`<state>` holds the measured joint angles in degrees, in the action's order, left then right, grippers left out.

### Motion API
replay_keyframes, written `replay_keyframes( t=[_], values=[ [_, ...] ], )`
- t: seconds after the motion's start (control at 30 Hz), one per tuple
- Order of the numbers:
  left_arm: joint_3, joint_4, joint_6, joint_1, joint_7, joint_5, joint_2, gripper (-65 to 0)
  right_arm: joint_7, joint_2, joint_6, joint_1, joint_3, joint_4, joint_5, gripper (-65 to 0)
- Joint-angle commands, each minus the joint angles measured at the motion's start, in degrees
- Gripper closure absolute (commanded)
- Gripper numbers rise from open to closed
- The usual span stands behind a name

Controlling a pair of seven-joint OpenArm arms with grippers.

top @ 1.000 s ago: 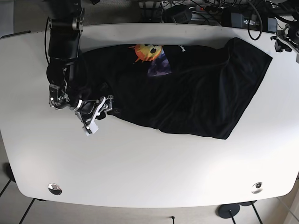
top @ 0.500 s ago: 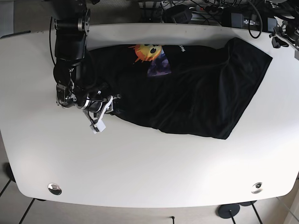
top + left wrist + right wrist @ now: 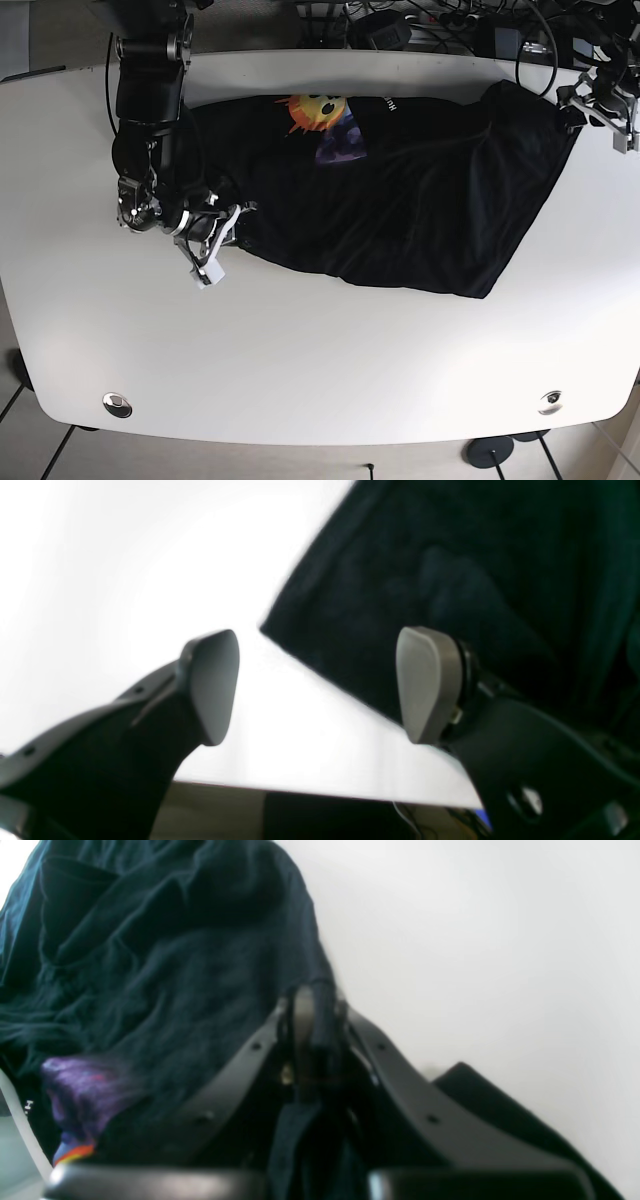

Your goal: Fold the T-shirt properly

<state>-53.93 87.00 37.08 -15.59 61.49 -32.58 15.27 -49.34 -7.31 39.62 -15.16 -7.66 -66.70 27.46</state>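
A black T-shirt (image 3: 420,200) with an orange and purple print (image 3: 322,120) lies crumpled across the white table (image 3: 320,360). My right gripper (image 3: 215,238), on the base view's left, is shut on the shirt's left edge. In the right wrist view the gripper (image 3: 315,1015) pinches a fold of the dark cloth (image 3: 175,965). My left gripper (image 3: 580,103) is open at the shirt's upper right corner. In the left wrist view its gripper (image 3: 320,685) is wide open, and the shirt's corner (image 3: 450,555) reaches in between the fingers, slightly beyond them.
Cables and power bricks (image 3: 450,25) crowd the floor behind the table's back edge. Two metal fittings (image 3: 117,404) (image 3: 549,402) sit near the table's front corners. The table's front half is bare white.
My left gripper has come in from the right edge to the shirt's upper right corner. My right gripper has shifted slightly right and closed on the shirt's left edge.
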Motion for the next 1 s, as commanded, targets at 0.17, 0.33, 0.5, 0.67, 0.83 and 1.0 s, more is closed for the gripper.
replay_keyframes(
  t=[0.17,0.33,0.5,0.67,0.83,1.0],
  values=[
    [2.02,-6.43,0.24,1.4,-0.44,-0.52,1.3,-46.0,1.03,-0.12,0.38,-1.15,-0.21,-1.66,1.77,-1.9],
    [2.55,-8.28,0.41,2.45,-0.53,-0.87,0.95,-45.8,1.03,-0.12,0.38,-1.06,-0.21,-1.66,1.77,-1.9],
    [7.65,-8.36,0.5,2.98,-0.53,-0.35,1.13,-19.2,1.03,-0.12,0.38,-0.97,-0.21,-1.92,1.77,-1.9],
    [7.12,-4.14,0.5,2.89,-0.44,-0.87,1.04,0.0,0.86,-0.03,0.38,3.6,-0.21,-13.96,1.77,-1.9],
    [3.78,10.89,0.5,3.07,3.78,-0.87,-0.01,0.0,0.68,-0.56,-1.15,9.05,-0.21,-27.33,1.77,-1.9],
    [3.25,21.97,0.5,10.8,12.48,-0.96,0.16,0.0,0.51,-3.55,-2.74,12.04,-6.36,-37.7,1.77,-1.9]
  ],
)
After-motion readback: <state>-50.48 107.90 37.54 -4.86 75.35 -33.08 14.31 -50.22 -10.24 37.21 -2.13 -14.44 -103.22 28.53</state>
